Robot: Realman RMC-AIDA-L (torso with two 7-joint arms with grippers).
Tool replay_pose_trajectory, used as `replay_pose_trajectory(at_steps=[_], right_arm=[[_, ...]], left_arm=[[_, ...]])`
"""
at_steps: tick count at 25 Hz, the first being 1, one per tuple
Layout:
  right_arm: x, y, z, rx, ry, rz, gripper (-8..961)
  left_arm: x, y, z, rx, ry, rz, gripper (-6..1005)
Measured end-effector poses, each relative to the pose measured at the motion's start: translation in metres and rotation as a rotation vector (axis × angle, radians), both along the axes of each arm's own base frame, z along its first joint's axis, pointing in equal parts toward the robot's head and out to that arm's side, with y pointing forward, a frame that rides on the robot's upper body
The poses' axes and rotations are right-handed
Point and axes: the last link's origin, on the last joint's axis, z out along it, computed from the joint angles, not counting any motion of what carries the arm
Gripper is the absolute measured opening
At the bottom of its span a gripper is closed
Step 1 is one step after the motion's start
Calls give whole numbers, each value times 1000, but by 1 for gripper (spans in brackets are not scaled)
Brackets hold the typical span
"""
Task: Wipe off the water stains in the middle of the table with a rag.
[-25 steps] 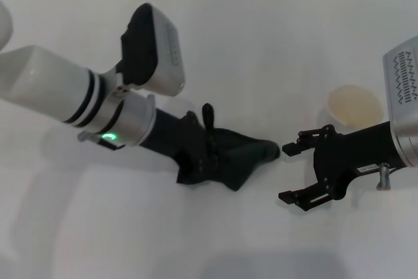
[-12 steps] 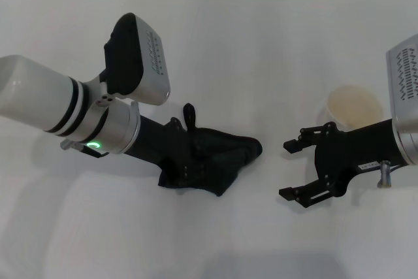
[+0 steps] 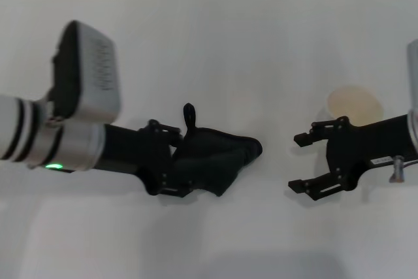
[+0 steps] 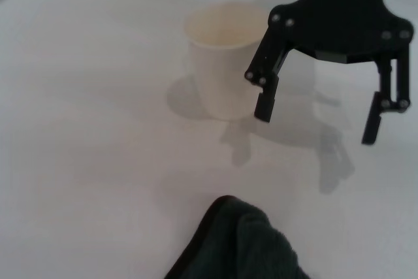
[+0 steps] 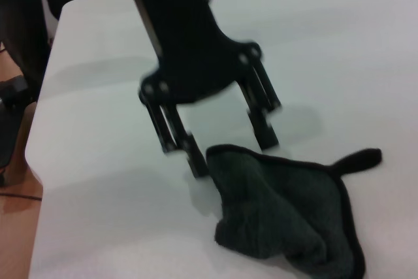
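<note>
On the white surface (image 5: pixel 339 50) lies the rag (image 5: pixel 287 210), a dark, crumpled cloth with a darker bound edge and a small loop sticking out at one corner. The left pincer (image 5: pixel 228 142), seen from across the surface, stands over the rag's near edge with its two black fingers (image 5: pixel 261 125) spread apart, their tips at or just beside the cloth but not closed on it.

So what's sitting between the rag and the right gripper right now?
Nothing: bare table separates the rag from the open right gripper in the head view. The paper cup stands off behind the gripper.
</note>
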Motion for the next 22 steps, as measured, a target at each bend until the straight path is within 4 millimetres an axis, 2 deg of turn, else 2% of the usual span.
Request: replay_pose_trajectory(at_steps=[3,7,11,17,22], right_arm=[[6,-2,6,2,27,-3,868],[16,-3,11,11,78,-14,868],[28,-6,15,20,141,-20,869],[41,-13,25,58,268,-1,869],[46,-15,27,66,284,-5,869]], left_arm=[[-10,-5,14,17,-71,10,684],[-22,-10,35,33,-164,34,718],[-35,-17,47,29,-228,64,751],[-53,-24,57,69,-269,90,765],[-63,-32,64,87,-281,100,762]])
